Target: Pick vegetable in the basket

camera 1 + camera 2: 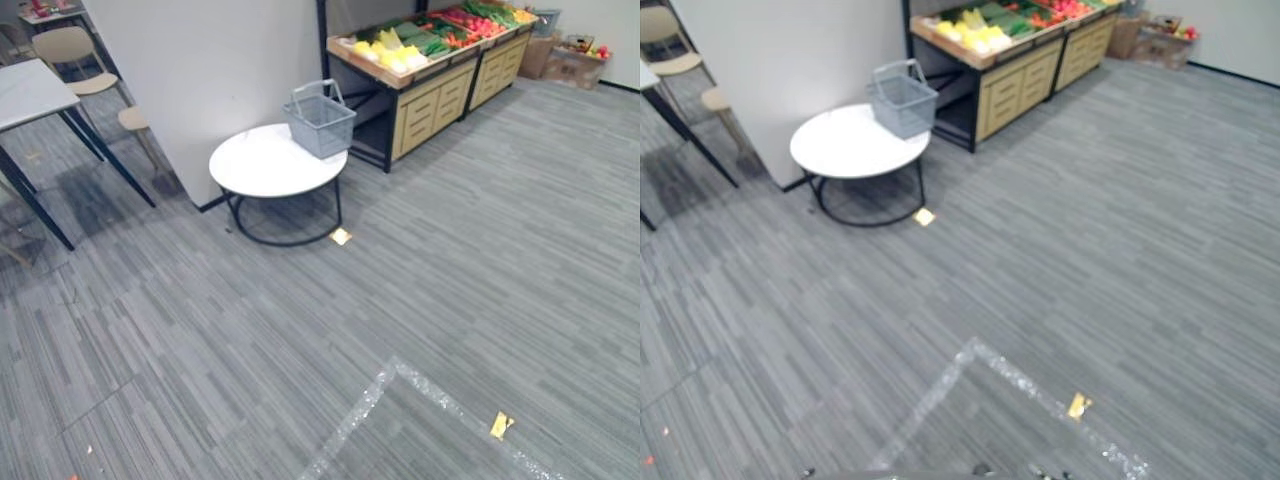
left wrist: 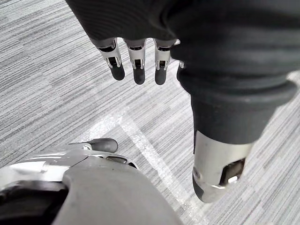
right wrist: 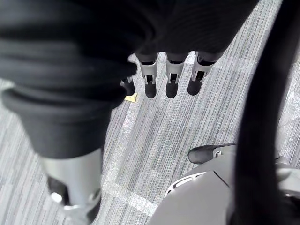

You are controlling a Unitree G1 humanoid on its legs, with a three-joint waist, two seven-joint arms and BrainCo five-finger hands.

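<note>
At twelve o'clock the basket (image 1: 320,125) stands on the tabletop (image 1: 258,166); left robot hand (image 2: 138,65) and right robot hand (image 3: 171,77) hang released, so step closer first.

basket (image 1: 320,124): grey plastic grid | surface (image 1: 262,165): smooth white top, black metal legs | floor (image 1: 450,260): matt grey ribbed carpet | stand (image 1: 430,105): pale wood | boxes (image 1: 572,62), upper right: brown cardboard
</note>
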